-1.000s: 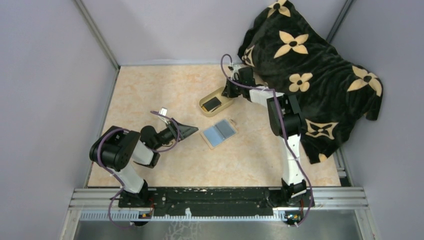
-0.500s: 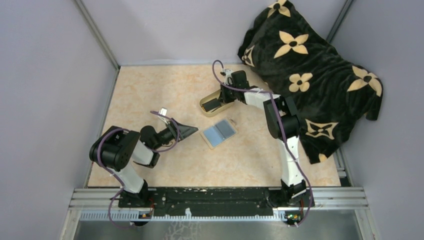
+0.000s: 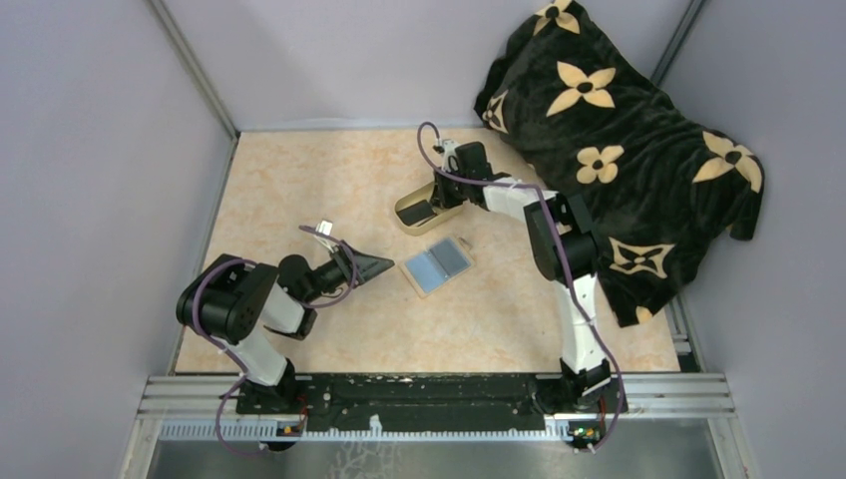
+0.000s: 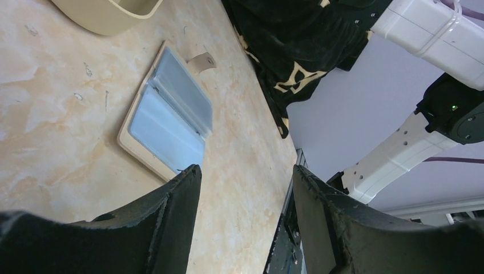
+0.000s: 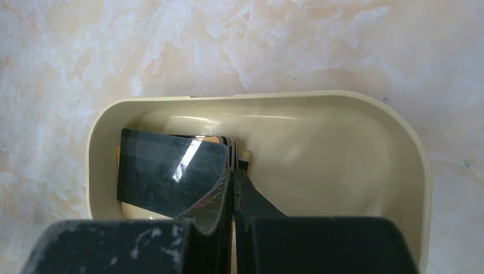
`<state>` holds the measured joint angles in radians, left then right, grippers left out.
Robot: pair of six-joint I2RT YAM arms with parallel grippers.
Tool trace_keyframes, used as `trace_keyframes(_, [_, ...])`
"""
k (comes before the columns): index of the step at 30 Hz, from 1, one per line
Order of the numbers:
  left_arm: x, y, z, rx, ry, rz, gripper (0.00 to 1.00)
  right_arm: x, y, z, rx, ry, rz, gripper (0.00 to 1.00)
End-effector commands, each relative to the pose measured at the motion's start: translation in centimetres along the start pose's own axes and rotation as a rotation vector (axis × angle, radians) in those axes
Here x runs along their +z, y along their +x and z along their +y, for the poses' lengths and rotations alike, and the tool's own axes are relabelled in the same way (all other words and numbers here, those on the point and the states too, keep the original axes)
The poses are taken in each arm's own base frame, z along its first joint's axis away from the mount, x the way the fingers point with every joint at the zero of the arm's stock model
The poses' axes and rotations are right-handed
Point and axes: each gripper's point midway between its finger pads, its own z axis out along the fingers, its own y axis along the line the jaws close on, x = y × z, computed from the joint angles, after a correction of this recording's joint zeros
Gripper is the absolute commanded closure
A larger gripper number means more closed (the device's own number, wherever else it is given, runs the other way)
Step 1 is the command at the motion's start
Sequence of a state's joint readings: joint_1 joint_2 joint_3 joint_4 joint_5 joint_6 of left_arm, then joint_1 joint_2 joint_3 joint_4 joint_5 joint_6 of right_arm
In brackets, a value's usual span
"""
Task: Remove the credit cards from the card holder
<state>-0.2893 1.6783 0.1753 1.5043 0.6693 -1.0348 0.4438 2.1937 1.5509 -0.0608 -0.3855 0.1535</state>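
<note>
The card holder (image 3: 437, 265) lies open on the table, blue-grey faces up, tan tab at its far corner; it also shows in the left wrist view (image 4: 168, 117). My right gripper (image 3: 440, 196) reaches into the oval cream dish (image 3: 403, 222). In the right wrist view its jaws (image 5: 234, 171) are pressed together on a thin credit card seen edge-on. A black credit card (image 5: 165, 171) lies in the dish (image 5: 411, 142) just left of the fingers. My left gripper (image 3: 384, 262) is open and empty, low over the table left of the card holder (image 4: 245, 171).
A black blanket with cream flowers (image 3: 619, 120) covers the far right of the table and shows in the left wrist view (image 4: 285, 34). Grey walls enclose the table on the left, back and right. The right arm's links stretch over the table right of the card holder.
My right gripper has moved left in the dish, and the dish has shifted slightly left. The left arm has hardly moved.
</note>
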Motion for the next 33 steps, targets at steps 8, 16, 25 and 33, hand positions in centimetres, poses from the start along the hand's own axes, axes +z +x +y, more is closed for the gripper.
trace_keyframes(8, [-0.3, -2.4, -4.9, 0.2, 0.209, -0.09, 0.34, -5.1, -6.7, 1.3, -0.061, 0.086, -0.185, 1.0])
trace_keyframes(16, [0.2, -2.4, -4.8, 0.215, 0.22, -0.07, 0.32, -10.5, -7.1, 0.9, -0.068, 0.158, -0.355, 0.97])
trace_keyframes(25, [1.8, -0.3, -3.7, 0.164, 0.214, 0.002, 0.6, -13.2, 1.6, 0.0, 0.028, 0.226, -0.276, 0.9])
trace_keyframes(33, [4.7, 3.0, -5.2, 0.14, 0.265, 0.095, 0.94, -12.5, 6.8, -0.6, 0.078, 0.227, -0.187, 0.98])
